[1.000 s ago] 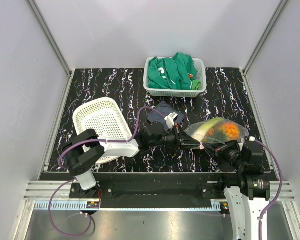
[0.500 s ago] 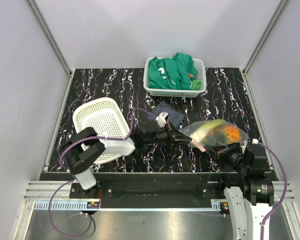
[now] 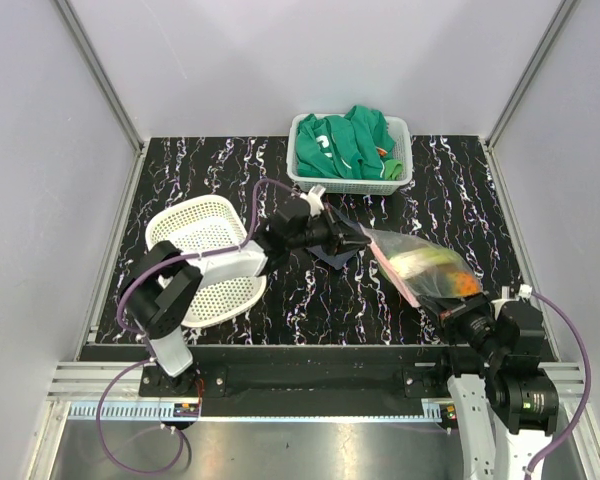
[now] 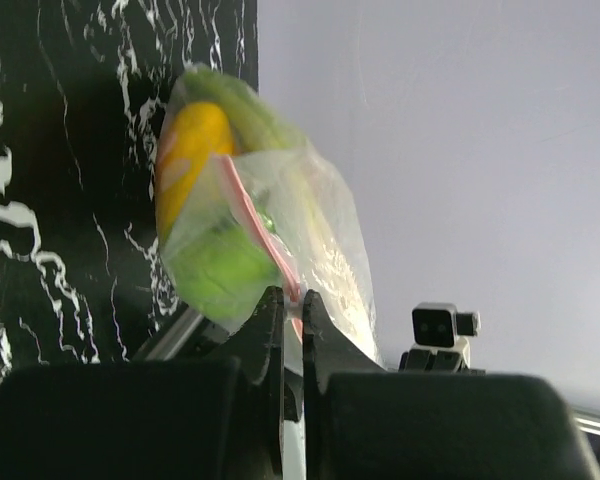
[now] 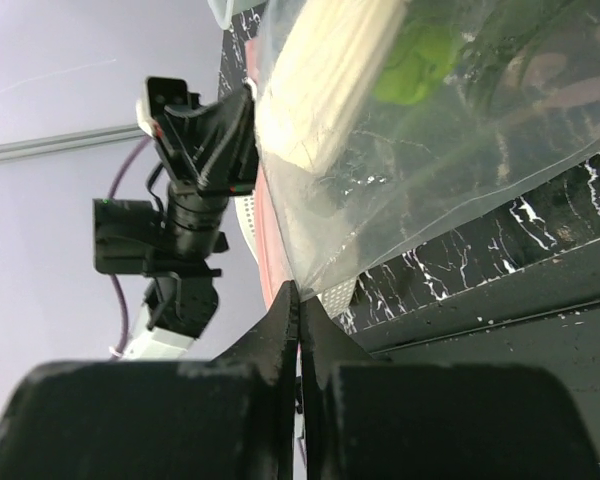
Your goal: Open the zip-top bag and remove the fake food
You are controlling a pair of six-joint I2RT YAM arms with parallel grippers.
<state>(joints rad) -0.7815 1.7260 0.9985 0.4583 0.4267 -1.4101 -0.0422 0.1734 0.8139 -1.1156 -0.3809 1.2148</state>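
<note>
Plainly the bag is slung between both arms, right of centre and low in the top view, over the bench. The left fingers are nipped shut on its pink zip strip, and the right fingers are pinched tight on the strip's other end. The food lies inside. I reckon this taut hold readies the zip for parting.

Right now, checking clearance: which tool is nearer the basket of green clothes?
Left. The left tool, shut on the far end of the zip-top bag, sits just in front of the basket. The right tool pinches the bag's near end, by the table's front edge.
</note>
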